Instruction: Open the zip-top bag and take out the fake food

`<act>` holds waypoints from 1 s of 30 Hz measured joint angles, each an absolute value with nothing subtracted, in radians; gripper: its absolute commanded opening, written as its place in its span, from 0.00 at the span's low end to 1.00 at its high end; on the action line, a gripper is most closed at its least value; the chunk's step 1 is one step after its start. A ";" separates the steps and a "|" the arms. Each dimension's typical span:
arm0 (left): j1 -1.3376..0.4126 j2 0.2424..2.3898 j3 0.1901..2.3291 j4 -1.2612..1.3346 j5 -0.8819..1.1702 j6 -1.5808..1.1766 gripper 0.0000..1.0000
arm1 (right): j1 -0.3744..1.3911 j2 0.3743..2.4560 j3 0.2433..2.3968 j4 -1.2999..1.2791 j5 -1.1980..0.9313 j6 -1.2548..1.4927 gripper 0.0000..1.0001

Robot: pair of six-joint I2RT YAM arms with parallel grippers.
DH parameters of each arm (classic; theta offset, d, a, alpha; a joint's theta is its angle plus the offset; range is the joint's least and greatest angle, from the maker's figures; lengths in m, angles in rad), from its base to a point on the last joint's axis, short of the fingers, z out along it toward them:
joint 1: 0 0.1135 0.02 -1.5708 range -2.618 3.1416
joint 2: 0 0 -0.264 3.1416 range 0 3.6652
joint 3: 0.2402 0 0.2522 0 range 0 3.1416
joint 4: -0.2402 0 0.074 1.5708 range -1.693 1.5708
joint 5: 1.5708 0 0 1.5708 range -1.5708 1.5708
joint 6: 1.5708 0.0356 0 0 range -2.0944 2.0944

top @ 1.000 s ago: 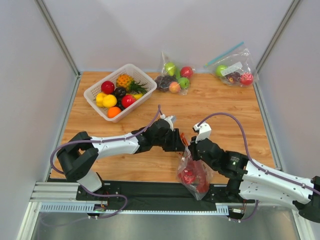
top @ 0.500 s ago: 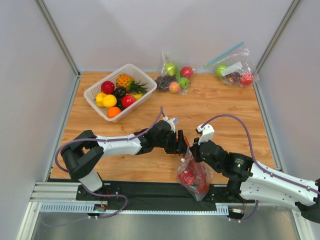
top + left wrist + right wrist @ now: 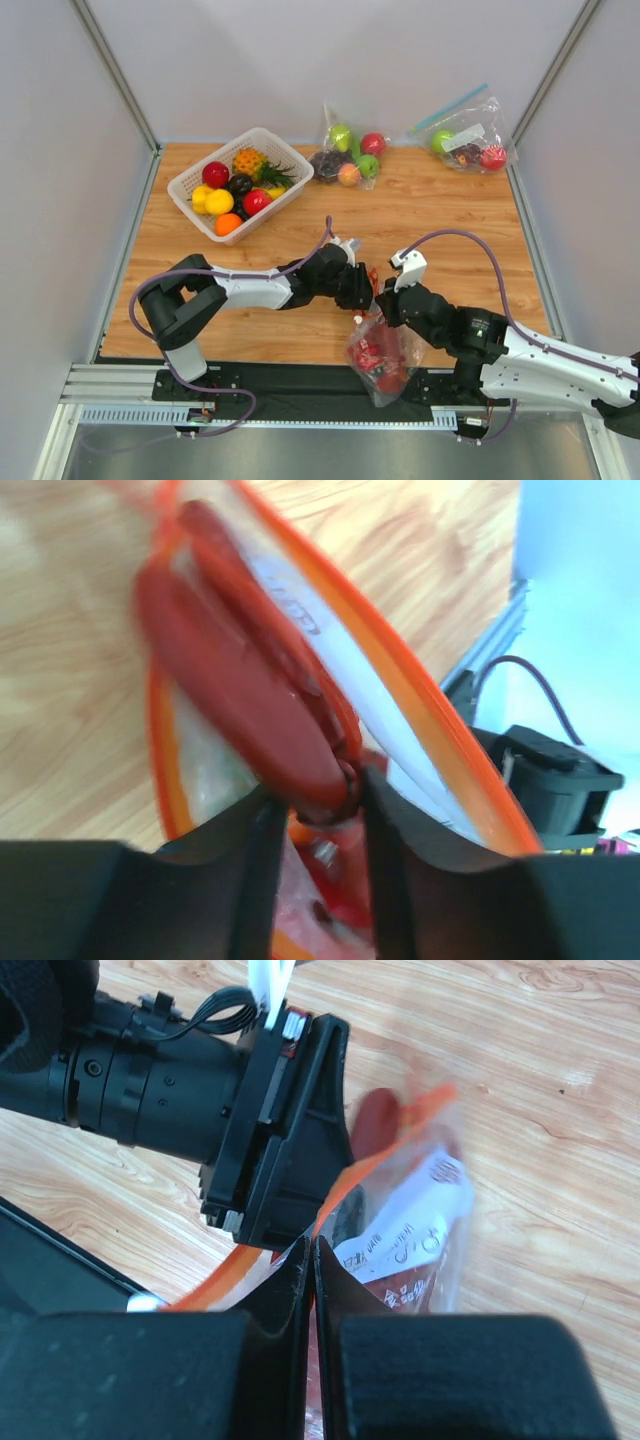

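Observation:
The zip-top bag [image 3: 383, 352] hangs over the table's front edge, its mouth open and red pieces inside. My right gripper [image 3: 386, 306] is shut on the bag's rim by the orange zip strip; the right wrist view shows the jaws [image 3: 312, 1255] pinched on the plastic beside the white label [image 3: 415, 1230]. My left gripper [image 3: 366, 294] reaches into the mouth. In the left wrist view its jaws [image 3: 315, 800] close on the end of the dark-red lobster [image 3: 235, 685], inside the orange strip [image 3: 425, 715]. The carrot and pepper piece are not clearly distinguishable.
A white basket [image 3: 188, 183] of small fruits stands at the back left. A clear bag of apples and grapes [image 3: 345, 155] and a bag with a blue zip strip [image 3: 468, 140] lie along the back edge. A black rail [image 3: 300, 385] runs under the front edge.
My left gripper has moved right into the bag's mouth and onto the lobster. The bag has shifted slightly left.

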State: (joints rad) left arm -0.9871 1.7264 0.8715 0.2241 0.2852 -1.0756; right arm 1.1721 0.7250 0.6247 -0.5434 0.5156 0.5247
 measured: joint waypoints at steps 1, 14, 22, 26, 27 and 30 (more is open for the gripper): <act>-0.987 1.729 0.876 0.239 0.288 -1.082 0.25 | 1.179 0.725 0.625 -0.543 0.518 0.525 0.00; -0.963 1.651 0.799 0.342 0.281 -1.109 0.00 | 1.195 0.713 0.645 -0.597 0.591 0.527 0.13; -0.825 1.423 0.654 0.362 0.268 -1.053 0.00 | 1.189 0.657 0.656 -0.575 0.598 0.471 0.71; -0.787 1.348 0.646 0.360 0.277 -1.028 0.00 | 1.169 0.657 0.607 -0.470 0.521 0.443 0.76; -0.776 1.327 0.643 0.361 0.284 -1.022 0.00 | 1.162 0.657 0.588 -0.445 0.497 0.439 0.77; -0.750 1.289 0.632 0.360 0.301 -1.009 0.00 | 1.135 0.658 0.525 -0.373 0.407 0.426 0.78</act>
State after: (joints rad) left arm -0.7502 1.2888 0.6323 0.3595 0.3012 -1.0092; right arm 1.1355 0.6582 0.5247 -0.3733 0.4068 0.4259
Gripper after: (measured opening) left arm 0.227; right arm 0.773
